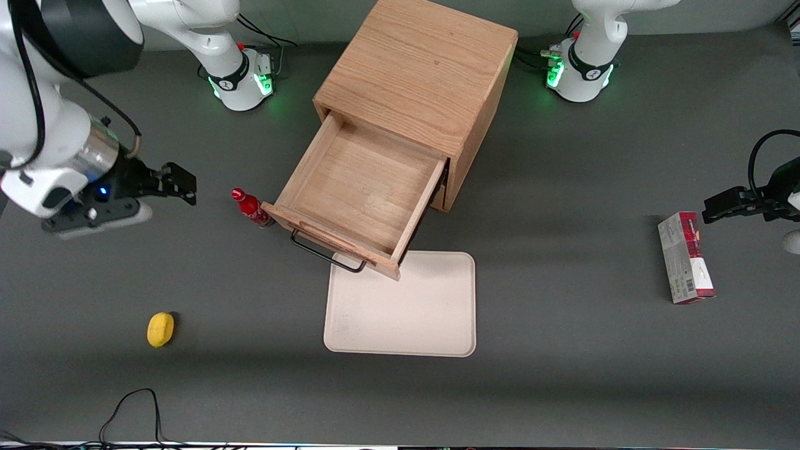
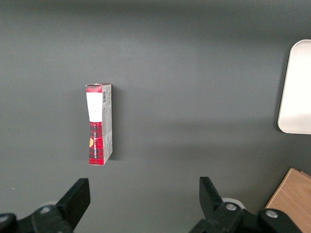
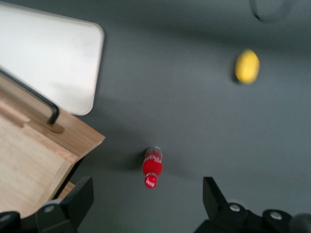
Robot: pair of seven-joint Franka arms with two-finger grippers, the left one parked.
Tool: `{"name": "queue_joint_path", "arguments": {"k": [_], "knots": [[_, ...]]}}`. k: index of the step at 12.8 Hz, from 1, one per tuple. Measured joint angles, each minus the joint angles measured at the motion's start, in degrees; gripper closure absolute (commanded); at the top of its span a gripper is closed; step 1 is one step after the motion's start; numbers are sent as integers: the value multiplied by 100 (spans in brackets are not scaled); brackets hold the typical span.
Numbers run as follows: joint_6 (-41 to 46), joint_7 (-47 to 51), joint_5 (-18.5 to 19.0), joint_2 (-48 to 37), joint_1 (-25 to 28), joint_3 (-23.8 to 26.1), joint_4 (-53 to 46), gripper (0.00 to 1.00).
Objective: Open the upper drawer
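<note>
Nearest the camera, a yellow lemon (image 1: 160, 329) lies toward the working arm's end of the surface (image 1: 562, 375). Mid-surface, the upper drawer (image 1: 359, 190) stands pulled out over a cream tray (image 1: 406, 312), a red bottle (image 1: 251, 209) beside it. Gripper (image 1: 181, 184) hovers apart, jaws spread. No lettering is legible.

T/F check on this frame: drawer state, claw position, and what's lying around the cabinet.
1. The upper drawer is pulled out of the cabinet. True.
2. The claw grips the black bar handle. False: it hangs open, apart from the drawer, toward the working arm's end.
3. A red bottle stands beside the drawer front. True.
4. The lemon lies in the drawer. False: it lies on the table and the drawer holds nothing.
5. The tray carries the red carton. False: the carton lies toward the parked arm's end.
</note>
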State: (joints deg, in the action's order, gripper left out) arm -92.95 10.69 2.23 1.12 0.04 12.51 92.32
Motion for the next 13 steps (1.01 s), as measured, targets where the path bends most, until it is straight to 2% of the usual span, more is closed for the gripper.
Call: {"name": "queue_joint_path", "arguments": {"k": [2, 5, 8, 13], "knots": [[-94, 550, -26, -885, 1, -83, 922, 0], [-159, 403, -48, -1604, 8, -346, 1587, 0], [-226, -104, -295, -1623, 5, -761, 1664, 0], [-267, -143, -309, -1527, 19, -757, 1639, 0]]}}
